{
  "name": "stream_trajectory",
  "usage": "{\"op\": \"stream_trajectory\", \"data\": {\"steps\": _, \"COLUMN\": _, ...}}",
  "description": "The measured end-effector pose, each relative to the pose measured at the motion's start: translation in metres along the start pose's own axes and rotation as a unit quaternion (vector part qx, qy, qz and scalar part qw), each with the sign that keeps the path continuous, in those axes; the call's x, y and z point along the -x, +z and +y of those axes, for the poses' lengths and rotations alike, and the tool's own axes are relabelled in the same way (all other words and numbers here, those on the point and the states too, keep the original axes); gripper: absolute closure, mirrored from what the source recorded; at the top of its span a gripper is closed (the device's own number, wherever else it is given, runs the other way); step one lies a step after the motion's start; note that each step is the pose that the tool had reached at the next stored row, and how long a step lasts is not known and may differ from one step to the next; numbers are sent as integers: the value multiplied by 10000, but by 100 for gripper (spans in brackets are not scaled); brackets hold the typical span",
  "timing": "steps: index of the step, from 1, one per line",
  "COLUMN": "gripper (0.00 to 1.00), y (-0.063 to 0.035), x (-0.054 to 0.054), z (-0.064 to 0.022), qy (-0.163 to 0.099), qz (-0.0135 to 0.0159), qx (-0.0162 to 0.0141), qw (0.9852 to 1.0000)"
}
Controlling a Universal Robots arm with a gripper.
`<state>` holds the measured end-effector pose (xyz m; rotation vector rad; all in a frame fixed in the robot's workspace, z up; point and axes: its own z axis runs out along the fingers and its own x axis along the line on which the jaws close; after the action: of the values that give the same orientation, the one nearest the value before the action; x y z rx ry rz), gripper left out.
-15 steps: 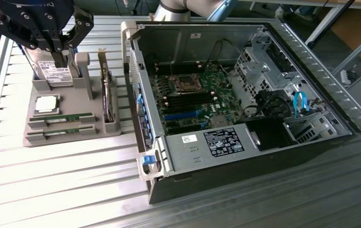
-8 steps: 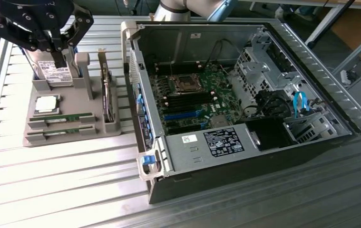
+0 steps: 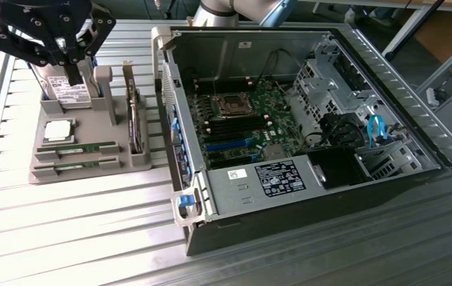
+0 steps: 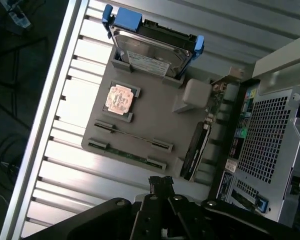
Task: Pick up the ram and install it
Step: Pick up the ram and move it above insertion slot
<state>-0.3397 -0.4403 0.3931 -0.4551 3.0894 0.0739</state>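
The gripper (image 3: 73, 76) hangs over the near end of a gray holder (image 3: 90, 173) that lies on the ribbed metal bench (image 3: 90, 232). Its fingers are pressed together and hold nothing. In the wrist view the gripper (image 4: 160, 183) reaches in from the picture's edge, above the holder (image 4: 155, 115).

The ram (image 3: 77, 147) stands on its long edge in a slot of the holder, at the end nearest the gripper. A second stick (image 3: 77, 162) sits in the next slot, just beside it. In the wrist view the ram (image 4: 132, 135) and the second stick (image 4: 129, 155) run side by side.

Next to the ram lies a square silver processor (image 3: 59, 131). Past it a hard drive (image 3: 68, 90) stands upright, and the wrist view shows its blue bracket and white label (image 4: 147, 62); the print is too small to read. A dark card (image 3: 136, 128) stands on edge along the holder's side.

At the exterior view's right an open computer case (image 3: 416, 149) lies on the bench, with the green motherboard (image 3: 246, 122) exposed. A black label (image 3: 280, 179) and a white sticker (image 3: 239, 174) sit on a metal box inside; their writing cannot be read.
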Motion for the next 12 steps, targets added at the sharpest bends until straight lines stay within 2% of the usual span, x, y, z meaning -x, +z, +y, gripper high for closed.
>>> {"op": "stream_trajectory", "data": {"steps": 3, "gripper": 91, "y": 0, "x": 0, "z": 0, "qy": -173, "qz": 8, "qx": 4, "qw": 9999}}
{"op": "stream_trajectory", "data": {"steps": 5, "gripper": 91, "y": 0, "x": 0, "z": 0, "qy": -390, "qz": 18, "qx": 10, "qw": 9992}}
{"op": "stream_trajectory", "data": {"steps": 12, "gripper": 91, "y": 0, "x": 0, "z": 0, "qy": -954, "qz": 42, "qx": 23, "qw": 9954}}
